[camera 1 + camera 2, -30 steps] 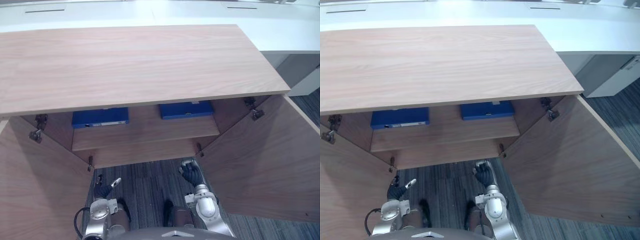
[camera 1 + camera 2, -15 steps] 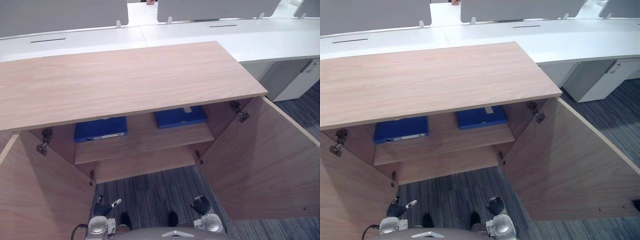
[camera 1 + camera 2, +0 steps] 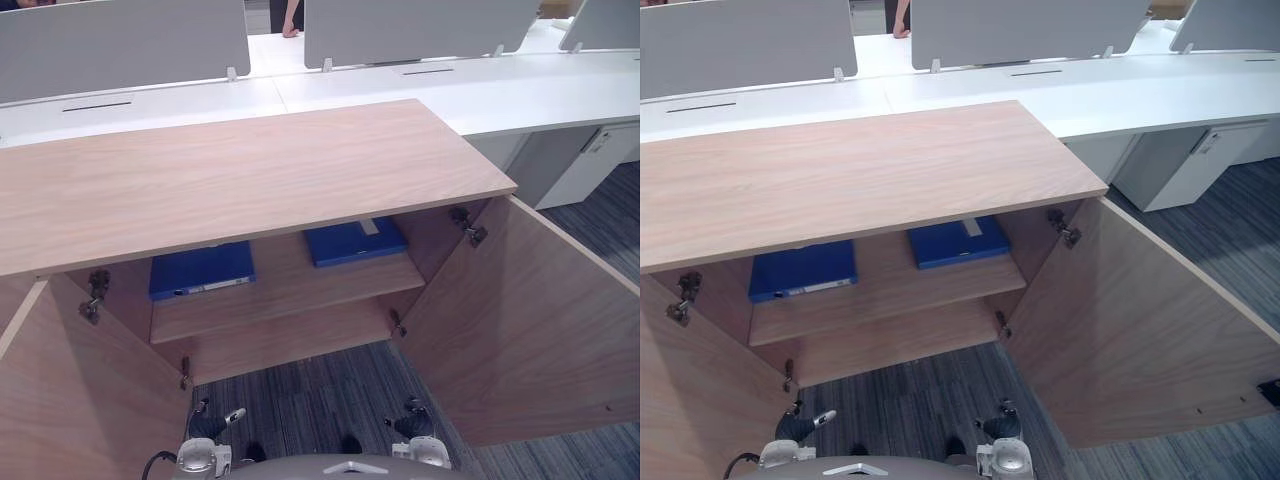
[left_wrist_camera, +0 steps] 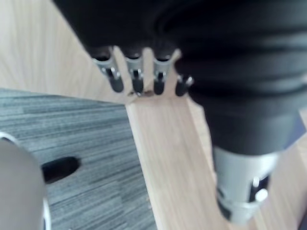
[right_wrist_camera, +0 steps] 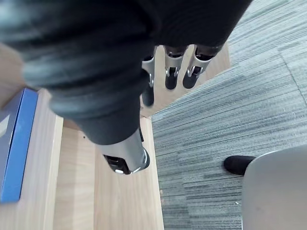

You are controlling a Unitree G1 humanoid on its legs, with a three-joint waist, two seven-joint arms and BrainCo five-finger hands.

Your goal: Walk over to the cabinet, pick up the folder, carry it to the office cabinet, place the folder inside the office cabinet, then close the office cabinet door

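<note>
The wooden office cabinet (image 3: 250,180) stands in front of me with both doors swung wide, the left door (image 3: 70,390) and the right door (image 3: 520,320). Two blue folders lie flat on its upper shelf, one on the left (image 3: 202,270) and one on the right (image 3: 355,240). The right folder's edge (image 5: 14,143) also shows in the right wrist view. My left hand (image 3: 208,425) hangs low over the carpet, fingers (image 4: 136,79) straight and empty. My right hand (image 3: 412,425) hangs low beside the right door, its fingers (image 5: 172,72) straight, holding nothing.
Behind the cabinet runs a row of white desks (image 3: 520,85) with grey partition screens (image 3: 420,25). A white pedestal unit (image 3: 590,165) stands at the right. A person's arm (image 3: 292,20) shows at the far back. Grey striped carpet (image 3: 320,400) lies before the cabinet.
The camera has tilted up, bringing the desks and screens into view. My right hand has dropped back from the cabinet's lower front and its fingers have straightened. Both folders stay on the shelf.
</note>
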